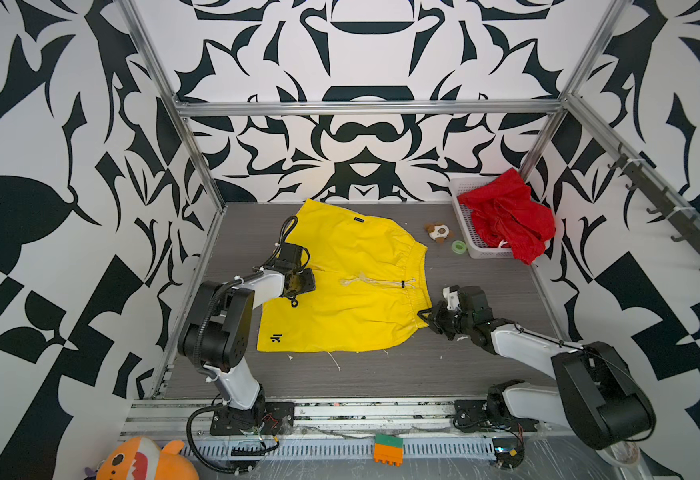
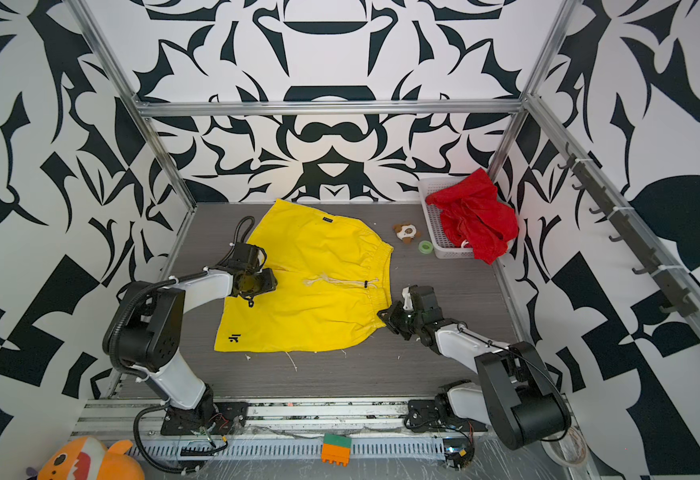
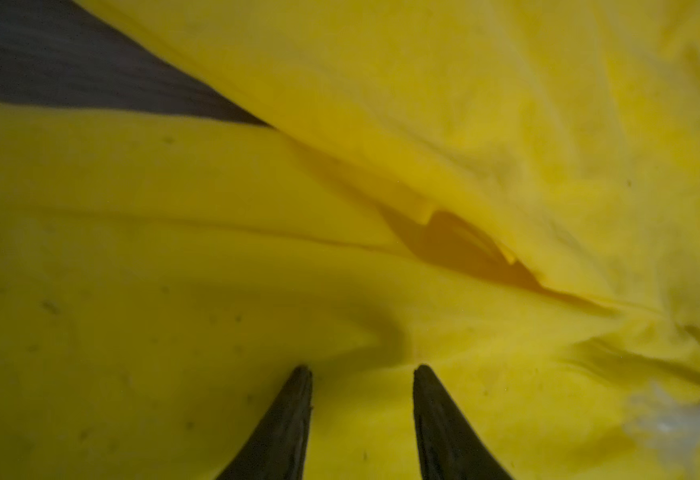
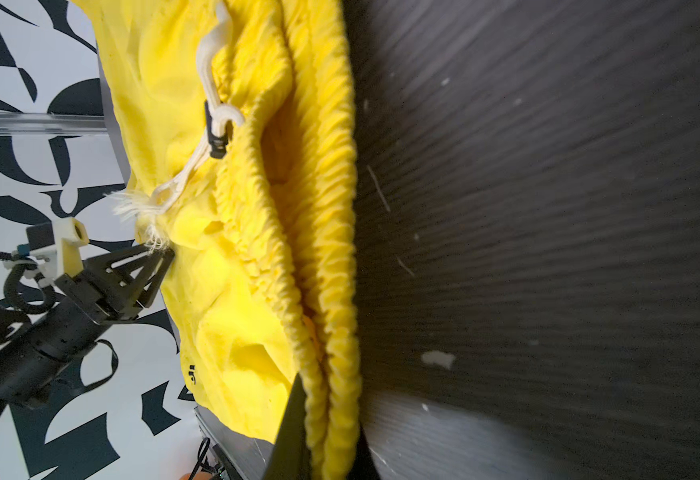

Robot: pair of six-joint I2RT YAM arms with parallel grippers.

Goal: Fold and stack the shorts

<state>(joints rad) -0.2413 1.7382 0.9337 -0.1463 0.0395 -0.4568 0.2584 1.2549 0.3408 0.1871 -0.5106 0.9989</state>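
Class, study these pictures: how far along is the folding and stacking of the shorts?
Done: yellow shorts lie spread on the table. In hand: right gripper shut on their waistband, left gripper open at the crotch. Left: every fold; red shorts heaped in the white basket; no stack.

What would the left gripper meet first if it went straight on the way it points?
The yellow shorts: the left gripper points into the cloth with jaws apart, probably touching it.
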